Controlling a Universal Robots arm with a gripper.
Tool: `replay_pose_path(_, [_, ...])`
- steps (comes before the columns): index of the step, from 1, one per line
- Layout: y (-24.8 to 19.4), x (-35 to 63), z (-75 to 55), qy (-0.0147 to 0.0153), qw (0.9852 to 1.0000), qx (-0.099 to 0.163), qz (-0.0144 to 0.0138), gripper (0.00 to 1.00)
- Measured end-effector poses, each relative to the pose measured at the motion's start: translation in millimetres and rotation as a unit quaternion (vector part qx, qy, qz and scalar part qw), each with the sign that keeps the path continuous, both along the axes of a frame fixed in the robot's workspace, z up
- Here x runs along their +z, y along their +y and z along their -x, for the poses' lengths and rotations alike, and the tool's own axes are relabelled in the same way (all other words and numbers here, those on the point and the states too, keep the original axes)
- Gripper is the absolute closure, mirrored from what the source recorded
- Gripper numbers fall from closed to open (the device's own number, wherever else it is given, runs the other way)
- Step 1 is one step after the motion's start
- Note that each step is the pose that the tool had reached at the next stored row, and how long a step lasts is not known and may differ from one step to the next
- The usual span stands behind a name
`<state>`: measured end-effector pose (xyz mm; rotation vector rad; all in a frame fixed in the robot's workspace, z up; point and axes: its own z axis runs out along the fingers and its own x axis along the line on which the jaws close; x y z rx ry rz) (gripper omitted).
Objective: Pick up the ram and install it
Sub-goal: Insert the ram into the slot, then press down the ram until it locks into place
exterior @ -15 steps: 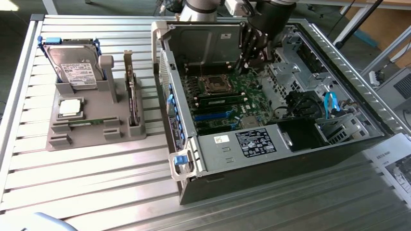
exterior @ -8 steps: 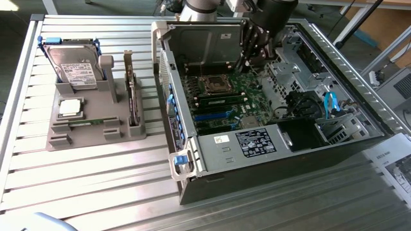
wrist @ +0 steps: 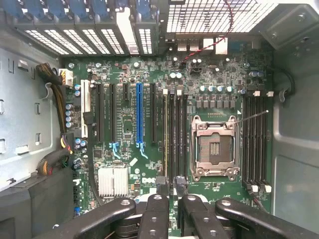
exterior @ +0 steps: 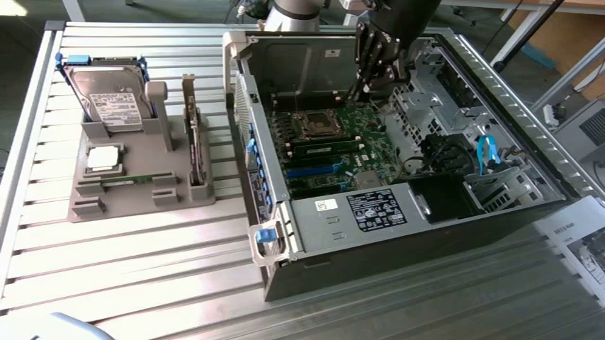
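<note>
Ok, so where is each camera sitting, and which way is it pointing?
Exterior view: off the arm, up high, looking down at an angle on the slatted table, the parts holder and the open computer case; the gripper hangs inside the case.
Wrist view: on the wrist, looking straight down onto the motherboard; the gripper's black links show in the foreground.
Shared: the motherboard, its processor socket and the gripper.
</note>
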<state>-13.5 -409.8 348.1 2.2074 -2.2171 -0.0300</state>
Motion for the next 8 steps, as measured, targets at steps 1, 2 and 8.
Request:
replay_pose_path(1, [0.0, 1.0, 0.0, 0.0000, 1.0000, 0.000, 0.0000, 0.81])
replay_pose_path(2, [0.0, 2.0, 0.0, 0.0000, 1.0000, 0.000, 0.0000, 0.81])
replay_pose_path(8, [0.0, 4.5, -0.1, 0.0000, 1.0000, 0.000, 0.0000, 0.81])
